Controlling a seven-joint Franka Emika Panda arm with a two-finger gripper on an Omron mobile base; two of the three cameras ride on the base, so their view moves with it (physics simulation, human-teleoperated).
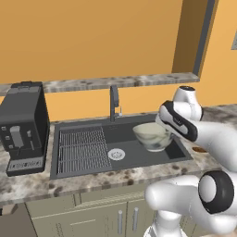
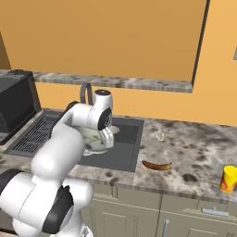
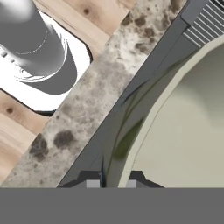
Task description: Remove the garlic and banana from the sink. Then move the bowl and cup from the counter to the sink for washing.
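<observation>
My gripper (image 3: 113,181) is shut on the rim of the bowl (image 1: 152,135), a wide grey bowl with a pale cream inside. I hold it over the right part of the dark sink (image 1: 139,159), well clear of the basin floor. In the right base view my arm hides most of the bowl (image 2: 92,143). The banana (image 2: 156,165) lies on the counter just right of the sink (image 2: 122,157). The garlic (image 2: 159,136) rests farther back on the same counter. The yellow cup (image 2: 228,178) stands near the counter's right front edge.
A dark faucet (image 1: 114,102) rises behind the basin. The ribbed rack (image 1: 83,148) fills the sink's left half, beside a round silver drain (image 1: 116,154). A black coffee machine (image 1: 23,125) stands on the counter left of the sink.
</observation>
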